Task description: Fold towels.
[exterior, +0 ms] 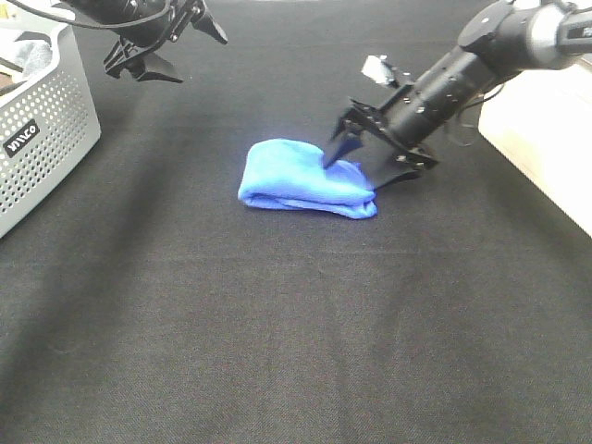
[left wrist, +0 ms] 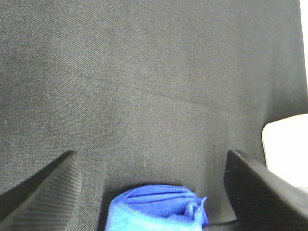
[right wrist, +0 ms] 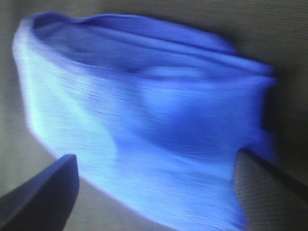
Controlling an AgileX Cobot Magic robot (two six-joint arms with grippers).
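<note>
Right hand [exterior: 365,157] sits low at the right end of the blue towel [exterior: 305,178], fingers spread to either side of that end and clamping nothing, which I read as either lining up a pinch or just letting go. Left hand [exterior: 157,46] hangs spread and empty at the upper left of the frame beside the grey basket [exterior: 46,139], apparently parked clear. The towel lies just above centre frame on the black table [exterior: 277,333], a compact, puffy bundle of several layers, edges uneven.
</note>
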